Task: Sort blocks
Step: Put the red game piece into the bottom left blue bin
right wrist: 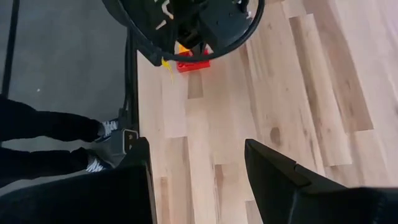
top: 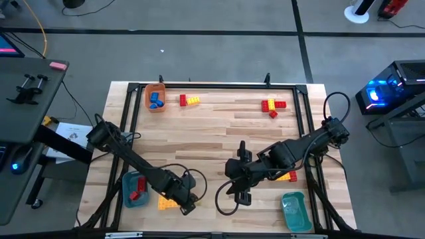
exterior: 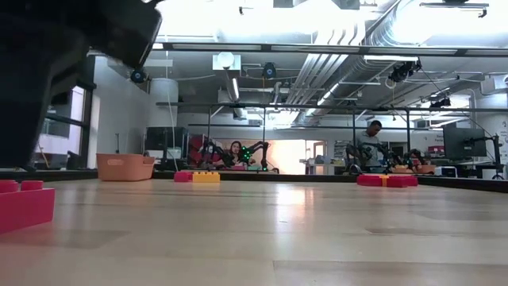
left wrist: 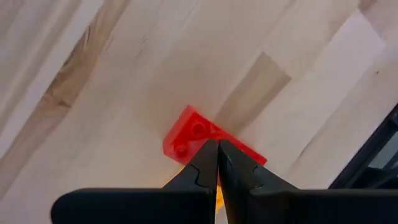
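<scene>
My left gripper (top: 188, 204) is near the table's near edge, shut, pointing down. Its tips (left wrist: 217, 148) stand over a red block (left wrist: 191, 132) that lies flat on the wood beside yellow blocks (top: 166, 202); the red block also shows in the low view (exterior: 24, 206) and the right wrist view (right wrist: 193, 62). My right gripper (top: 239, 194) hovers to its right, open (right wrist: 198, 171), holding nothing. More red and yellow blocks lie at the far side (top: 189, 100) (top: 272, 106) and under the right arm (top: 287, 176). My left gripper comes at the red block from above with shut fingers. Its tips stand over the block's edge (left wrist: 208, 138) on the side toward the yellow blocks. The block lies flat on the table. I cannot tell whether the tips touch it.
A teal tray (top: 126, 192) with two red blocks sits by the near left corner, and another teal tray (top: 294, 211) by the near right corner. An orange tray (top: 156, 106) holding blue blocks stands at the far left. A person's shoes (right wrist: 99, 130) are beside the table.
</scene>
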